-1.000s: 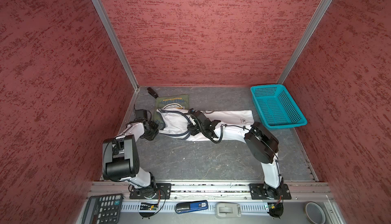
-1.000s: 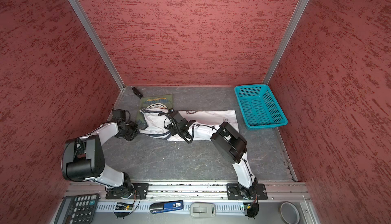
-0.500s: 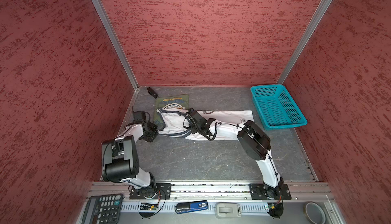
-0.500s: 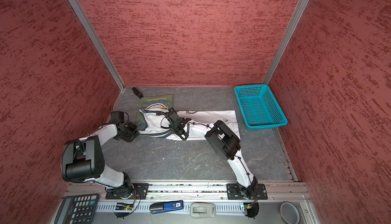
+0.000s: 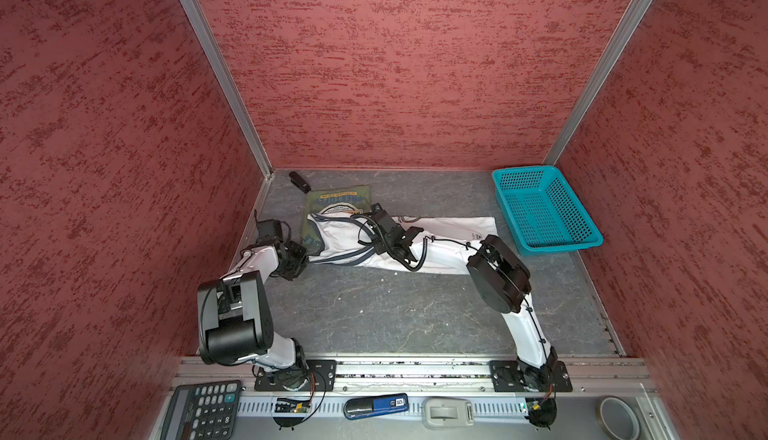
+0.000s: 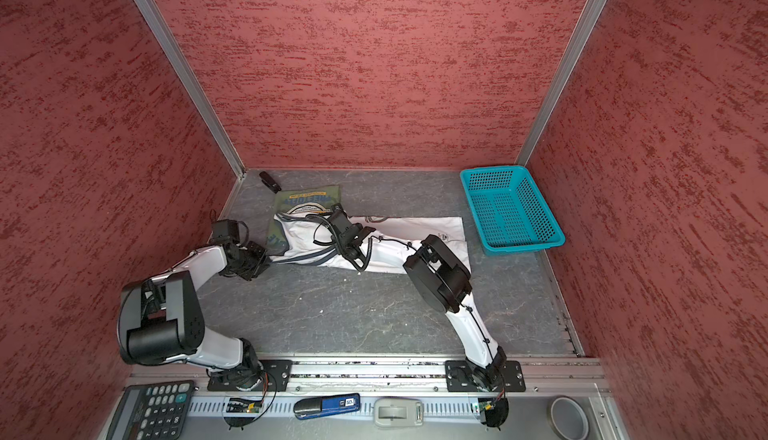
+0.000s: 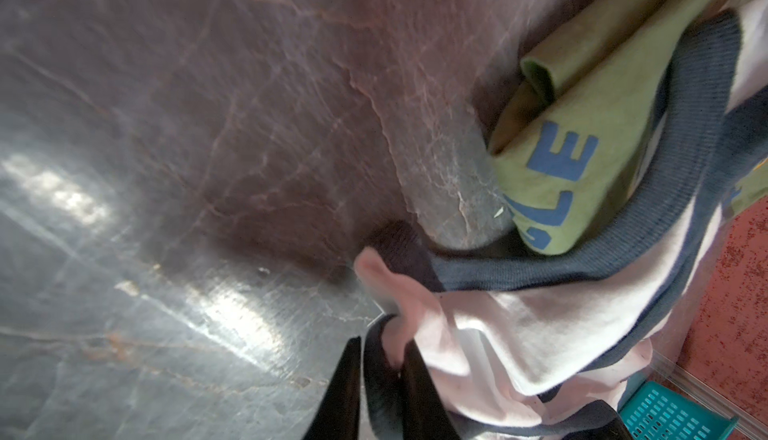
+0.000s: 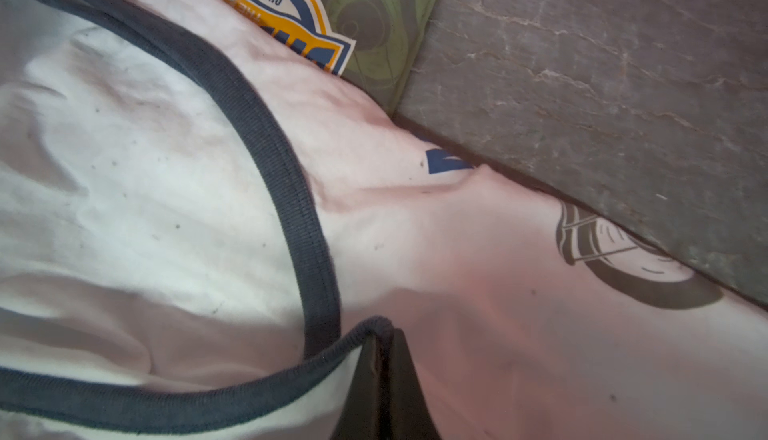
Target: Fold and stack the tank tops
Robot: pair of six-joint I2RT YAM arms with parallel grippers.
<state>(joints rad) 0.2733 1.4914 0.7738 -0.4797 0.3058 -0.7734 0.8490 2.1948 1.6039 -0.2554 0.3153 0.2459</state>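
Note:
The white tank top [image 5: 453, 225] [image 6: 419, 226] lies spread across the back of the table, its left end overlapping the folded olive tank top [image 5: 337, 197] [image 6: 306, 197]. My left gripper [image 7: 382, 344] [image 5: 304, 256] sits low at the white top's left corner. Its jaws stand slightly apart, with the grey-trimmed strap [image 7: 478, 280] lying between them. My right gripper [image 8: 384, 336] [image 5: 375, 214] reaches across the white tank top [image 8: 145, 209] and is shut on a raised loop of its grey trim [image 8: 324, 359]. The olive tank top [image 8: 374, 22] [image 7: 582, 159] shows just beyond.
A turquoise mesh basket [image 5: 548, 246] [image 6: 519, 246] stands at the back right. A small black object [image 5: 299, 181] lies in the back left corner. On the front rail lie a calculator [image 5: 201, 411], a blue device [image 5: 376, 405] and a tape roll [image 5: 619, 417]. Red walls enclose three sides.
My right gripper has shut on the white top's grey trim, and its arm has shifted slightly toward the back. My left gripper's jaws have parted a little around the strap.

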